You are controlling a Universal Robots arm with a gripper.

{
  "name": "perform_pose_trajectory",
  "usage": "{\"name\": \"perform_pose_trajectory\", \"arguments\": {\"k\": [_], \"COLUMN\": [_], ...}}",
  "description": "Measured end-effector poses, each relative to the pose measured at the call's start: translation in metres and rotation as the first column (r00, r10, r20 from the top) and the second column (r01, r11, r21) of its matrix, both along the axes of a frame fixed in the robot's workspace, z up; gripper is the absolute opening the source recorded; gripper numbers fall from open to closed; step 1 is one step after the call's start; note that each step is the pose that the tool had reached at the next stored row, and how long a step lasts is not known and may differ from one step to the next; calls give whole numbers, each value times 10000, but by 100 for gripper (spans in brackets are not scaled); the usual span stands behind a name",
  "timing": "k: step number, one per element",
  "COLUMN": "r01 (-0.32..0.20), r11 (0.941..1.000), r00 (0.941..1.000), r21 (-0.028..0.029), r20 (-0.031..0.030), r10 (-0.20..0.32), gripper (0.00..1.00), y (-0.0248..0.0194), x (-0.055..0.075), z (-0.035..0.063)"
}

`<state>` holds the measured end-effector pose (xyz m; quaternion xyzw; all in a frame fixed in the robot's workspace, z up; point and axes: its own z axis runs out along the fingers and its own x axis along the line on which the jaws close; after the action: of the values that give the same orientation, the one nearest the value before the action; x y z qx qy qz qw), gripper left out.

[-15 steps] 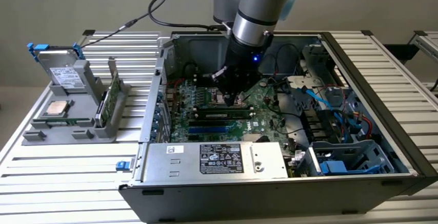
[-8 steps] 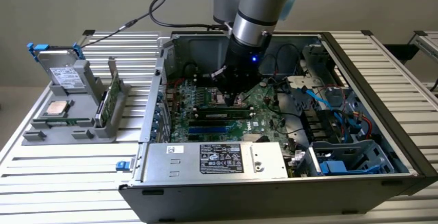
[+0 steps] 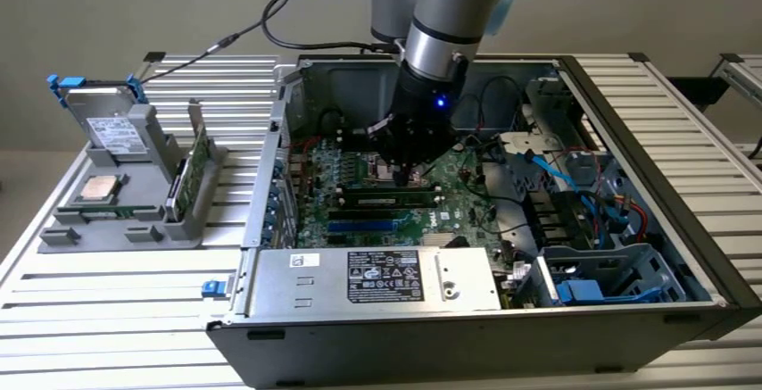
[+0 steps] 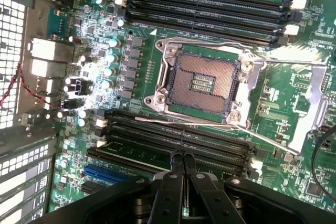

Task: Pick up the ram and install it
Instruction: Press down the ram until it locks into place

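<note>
Gripper [image 4: 182, 157] closed, fingertips together, holding nothing, poised over the memory slots [image 4: 178, 140] inside the case [image 3: 715, 256]. Ram [image 3: 384, 199] lies seated in a slot; installation appears largely complete.

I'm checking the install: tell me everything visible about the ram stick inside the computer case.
The ram is a long, narrow green board with a pale label and dark chips. It stands on edge among the black slots of the motherboard and runs across the exterior view. The shut end effector hangs close above it. Whether they touch, or whether the stick is fully seated, cannot be told.
</note>
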<state>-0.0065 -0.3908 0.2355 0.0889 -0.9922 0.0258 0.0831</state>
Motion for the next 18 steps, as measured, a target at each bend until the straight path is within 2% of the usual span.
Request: {"name": "perform_pose_trajectory", "arguments": {"k": [3, 5, 7, 8, 12, 13, 17, 18], "r01": [172, 267, 354, 388, 424, 425, 431, 432], "r11": [9997, 9994, 9991, 9990, 9988, 9988, 9988, 9988], "r00": [9997, 9992, 9984, 9981, 9974, 9972, 9950, 9945], "r21": [-148, -201, -231, -236, -234, -232, -220, -217], "r20": [165, 310, 452, 496, 590, 633, 913, 966], "r10": [-170, -261, -343, -376, -409, -409, -409, -409], "gripper": [10, 10, 10, 10, 10, 10, 10, 10], "y": [0, -1, 0, 0, 0, 0, 0, 0], "x": [0, 0, 0, 0, -27, -41, -90, -109], "z": [0, 1, 1, 3, 59, 77, 116, 129]}}
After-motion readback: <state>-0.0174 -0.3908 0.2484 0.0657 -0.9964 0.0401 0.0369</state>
